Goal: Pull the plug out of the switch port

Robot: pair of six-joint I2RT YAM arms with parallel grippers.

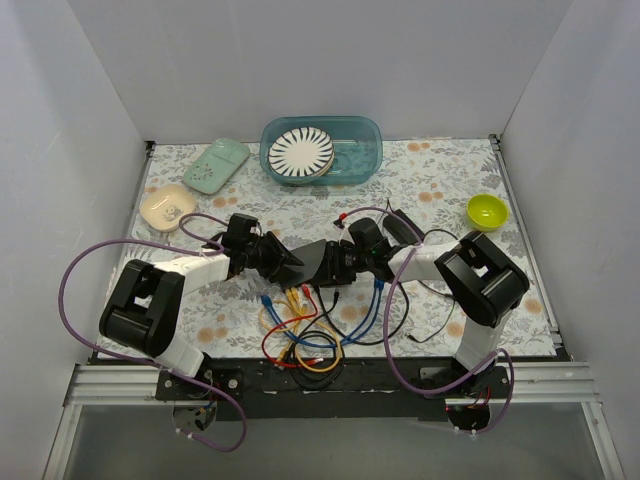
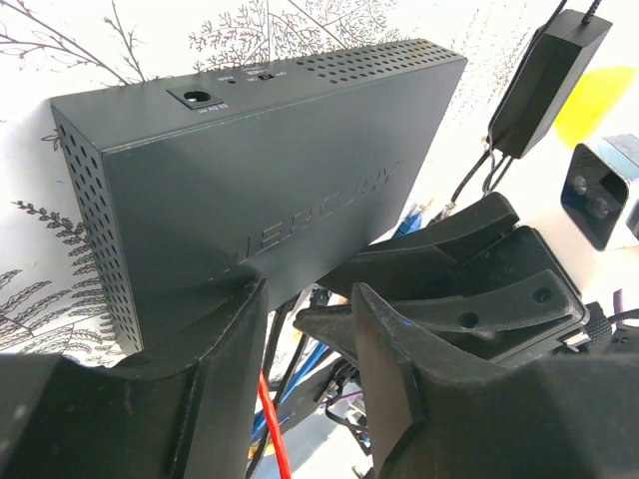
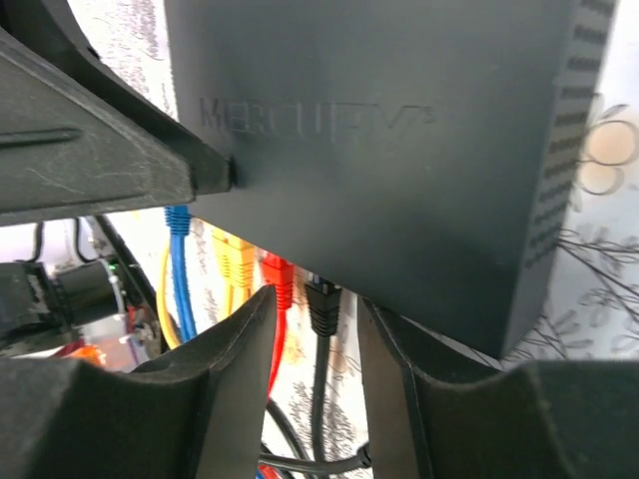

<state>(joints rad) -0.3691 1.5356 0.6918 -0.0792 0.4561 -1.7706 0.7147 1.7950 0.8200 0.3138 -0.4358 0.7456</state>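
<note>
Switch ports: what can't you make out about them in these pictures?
- Right wrist view: port face hidden under the switch body; the black plug disappears beneath its edge.
- Left wrist view: the switch body hides the port side.
- Top view: ports too small to see.

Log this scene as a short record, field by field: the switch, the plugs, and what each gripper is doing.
Switch: dark box, mid-table between both arms
Plugs at ports: yellow plug, red plug, black plug
Left gripper: open, fingertip against the switch
Right gripper: open, fingers straddling the black plug
Black plug: not yet pulled
</note>
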